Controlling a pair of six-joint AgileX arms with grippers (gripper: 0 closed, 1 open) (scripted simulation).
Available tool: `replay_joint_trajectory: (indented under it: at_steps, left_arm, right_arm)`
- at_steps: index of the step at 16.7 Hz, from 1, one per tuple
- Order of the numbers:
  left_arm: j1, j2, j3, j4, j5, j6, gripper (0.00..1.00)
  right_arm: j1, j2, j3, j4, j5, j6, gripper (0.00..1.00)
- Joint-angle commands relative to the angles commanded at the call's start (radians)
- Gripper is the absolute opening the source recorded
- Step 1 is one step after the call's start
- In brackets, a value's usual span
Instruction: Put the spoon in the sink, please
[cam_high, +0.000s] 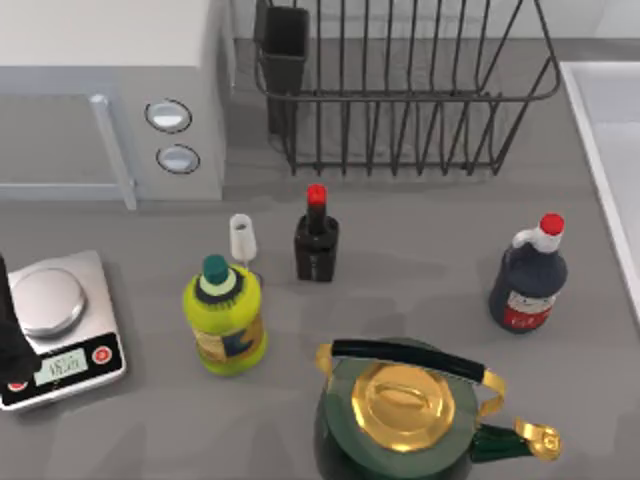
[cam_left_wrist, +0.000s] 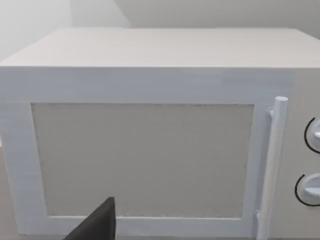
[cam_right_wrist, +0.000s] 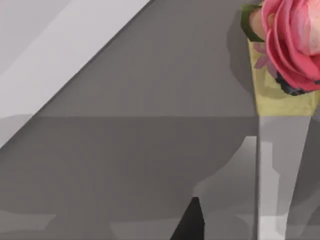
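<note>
Sink (cam_high: 603, 120), a smooth pale grey-white basin with a raised light rim, lies at the desk's (cam_high: 420, 250) right edge, right of the kettle (cam_high: 405, 415) and farther back. Kettle itself is a rounded dark green pot with a glossy gold lid, gold spout tip and a black arched handle.

Up and left of the kettle stands a squat yellow plastic bottle (cam_high: 226, 322) with a green cap. Just behind that bottle rises a small white piece (cam_high: 243, 238), rounded at the top with a thin stem. It may be the spoon, but its lower end is hidden, and it stands well apart from the sink. Straight back from the kettle is a square dark bottle (cam_high: 316, 245) with a red cap. Right of the kettle is a rounded dark jug (cam_high: 528, 285) with a white neck and red cap. A black wire dish rack (cam_high: 400, 90) stands farther back.

Far left of the kettle sits a flat scale (cam_high: 60, 325) with a round steel plate, and the left arm (cam_high: 10, 335) hangs over its edge. The left hand (cam_left_wrist: 100, 224) faces a boxy white microwave (cam_left_wrist: 150, 150) with a matte door panel and bar handle. I cannot tell whether it is open or closed.

The right hand (cam_right_wrist: 191, 221) shows as a dark wedge over the grey desk near a pink rose (cam_right_wrist: 295, 40) in a yellow holder. Its state cannot be told either.
</note>
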Motion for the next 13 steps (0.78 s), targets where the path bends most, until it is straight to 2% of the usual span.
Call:
replay_joint_trajectory:
  at_steps: [8, 13]
  left_arm:
    - [0.000, 0.000, 0.000, 0.000, 0.000, 0.000, 1.00]
    - [0.000, 0.000, 0.000, 0.000, 0.000, 0.000, 1.00]
  right_arm:
    - [-0.004, -0.128, 0.219, -0.373, 0.000, -0.006, 0.00]
    - [-0.003, -0.168, 0.264, -0.434, 0.000, -0.008, 0.00]
